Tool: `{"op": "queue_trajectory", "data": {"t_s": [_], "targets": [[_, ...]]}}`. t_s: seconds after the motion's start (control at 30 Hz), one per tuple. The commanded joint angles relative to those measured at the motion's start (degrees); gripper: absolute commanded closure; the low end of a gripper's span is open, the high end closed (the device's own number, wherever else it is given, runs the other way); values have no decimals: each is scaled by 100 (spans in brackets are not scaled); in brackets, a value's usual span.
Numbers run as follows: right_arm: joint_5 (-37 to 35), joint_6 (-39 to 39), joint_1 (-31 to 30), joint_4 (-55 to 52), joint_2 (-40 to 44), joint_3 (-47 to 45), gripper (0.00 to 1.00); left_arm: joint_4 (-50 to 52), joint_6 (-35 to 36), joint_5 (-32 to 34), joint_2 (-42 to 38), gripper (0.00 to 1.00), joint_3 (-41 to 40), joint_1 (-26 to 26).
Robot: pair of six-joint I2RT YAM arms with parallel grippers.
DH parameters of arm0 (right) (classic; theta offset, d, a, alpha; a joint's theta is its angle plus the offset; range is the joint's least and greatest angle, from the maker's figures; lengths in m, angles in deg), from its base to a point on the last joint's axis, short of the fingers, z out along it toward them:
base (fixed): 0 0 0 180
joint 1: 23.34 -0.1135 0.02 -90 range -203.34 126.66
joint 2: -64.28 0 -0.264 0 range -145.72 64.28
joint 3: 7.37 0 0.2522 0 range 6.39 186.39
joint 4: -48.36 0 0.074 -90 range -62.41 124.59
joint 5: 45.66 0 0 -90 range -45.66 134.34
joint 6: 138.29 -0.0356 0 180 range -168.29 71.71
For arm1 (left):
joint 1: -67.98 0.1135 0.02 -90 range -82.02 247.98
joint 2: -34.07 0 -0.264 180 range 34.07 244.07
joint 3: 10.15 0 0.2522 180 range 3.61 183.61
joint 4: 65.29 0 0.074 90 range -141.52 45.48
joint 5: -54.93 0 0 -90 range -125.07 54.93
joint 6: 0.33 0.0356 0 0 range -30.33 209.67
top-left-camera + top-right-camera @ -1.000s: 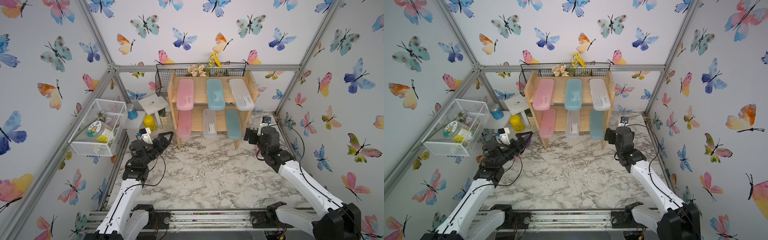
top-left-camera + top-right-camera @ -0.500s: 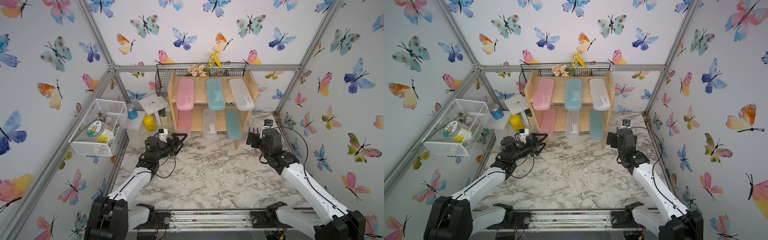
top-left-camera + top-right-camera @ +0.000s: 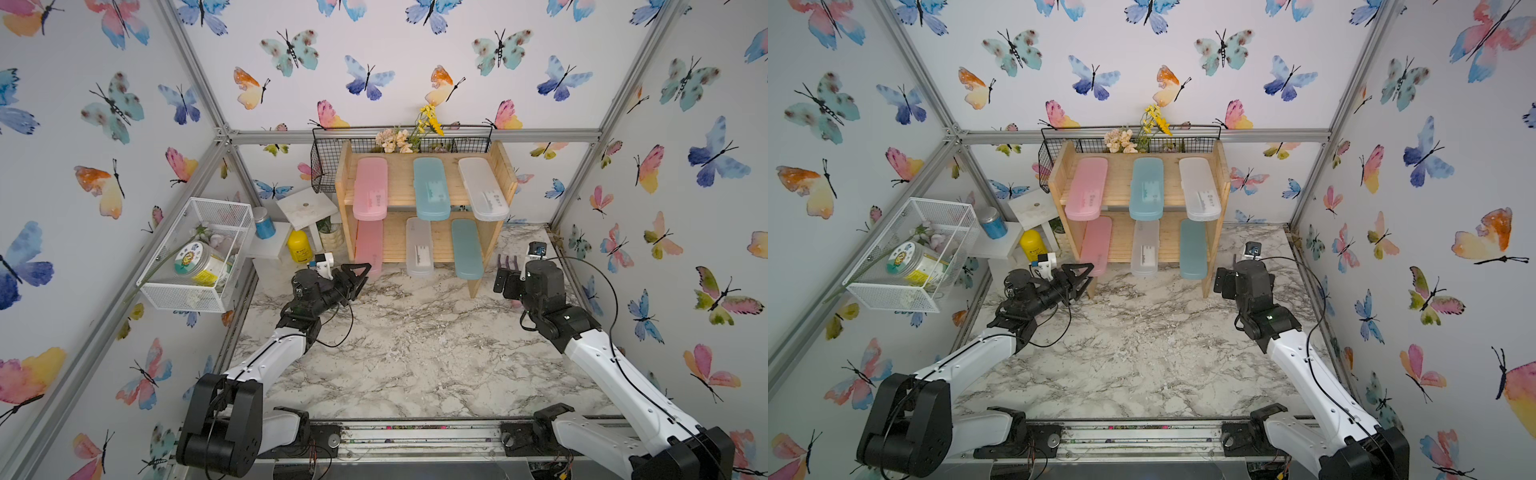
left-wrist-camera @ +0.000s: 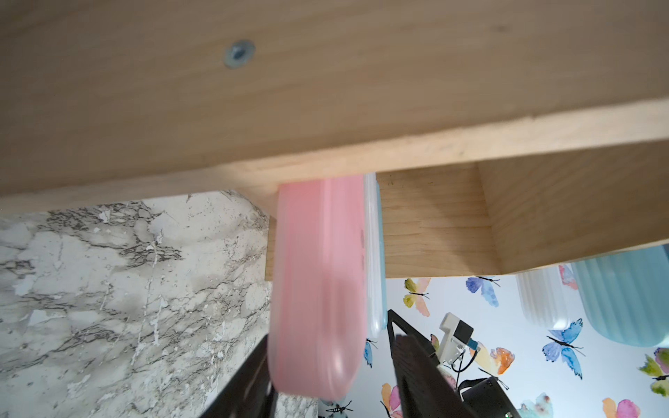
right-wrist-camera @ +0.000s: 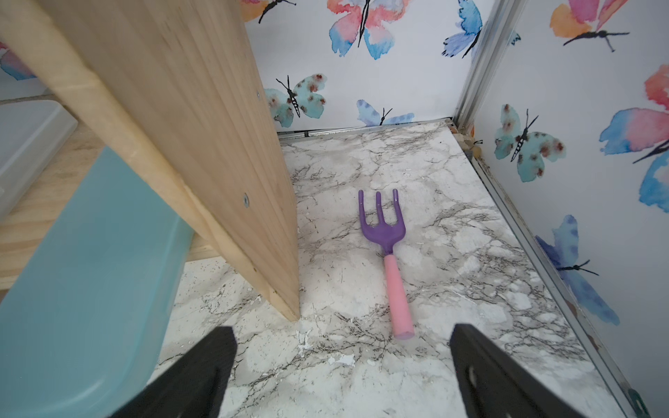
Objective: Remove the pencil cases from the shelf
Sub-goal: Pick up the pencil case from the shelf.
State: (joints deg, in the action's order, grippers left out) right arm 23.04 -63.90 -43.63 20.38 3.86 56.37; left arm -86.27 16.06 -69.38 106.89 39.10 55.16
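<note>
1. The left gripper (image 3: 360, 270) was just left of the shelf a moment ago. Now it has reached forward to the front end of the bottom pink case (image 3: 368, 245), at about 10 o'clock on the marble table (image 3: 407, 353).
2. Its jaws were wide apart then and have come much closer. In the left wrist view the pink case's round end (image 4: 318, 289) sits between the two black fingers (image 4: 416, 365). One finger looks to touch it, and the other shows a gap, so I cannot tell if the grip is tight yet.
3. The right gripper (image 3: 505, 282) has hardly moved. It waits with its jaws wide apart and nothing in them, at about 2 o'clock, beside the shelf's side panel (image 5: 202, 137). A purple fork (image 5: 387, 249) lies on the table in front of it.
4. All six pencil cases are on the shelf (image 3: 426, 195), three on top and three below.
5. So I think the first case is about to be pulled out. No case is off yet.
</note>
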Motion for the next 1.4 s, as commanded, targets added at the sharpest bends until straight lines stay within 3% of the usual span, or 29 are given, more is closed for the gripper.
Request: {"op": "queue_trajectory", "data": {"t_s": [0.0,0.3,0.47,0.57,0.77,0.93,1.03,1.17,1.23,1.37], "targets": [[56,-56,-11,-21,55,-67,2,-253,21,117,72,54,130,-3],[185,-45,-10,-87,186,-3,2,-393,19,204,85,91,-44,-10],[437,-110,-10,-260,374,145,3,-534,294,239,-274,96,-375,-120],[846,-262,-10,-428,543,264,3,-95,938,525,-870,98,-624,-426],[2556,-356,-57,-829,753,738,2,1972,3117,2616,-2600,100,-878,-1832],[4124,-792,-113,-823,892,1116,1,2558,3816,4522,-4018,100,-1389,-3284],[4863,-1227,-158,-580,851,1211,1,2783,4148,5721,-4433,100,-1474,-4190],[5309,-1831,-452,-47,748,1033,1,2771,4611,7197,-4188,100,-1254,-5405],[4925,-1976,-1003,175,713,849,1,2757,4849,7783,-3711,100,-969,-5906],[4159,-2164,-2155,639,406,715,1,2611,5126,8336,-2776,100,-451,-6400]]}}
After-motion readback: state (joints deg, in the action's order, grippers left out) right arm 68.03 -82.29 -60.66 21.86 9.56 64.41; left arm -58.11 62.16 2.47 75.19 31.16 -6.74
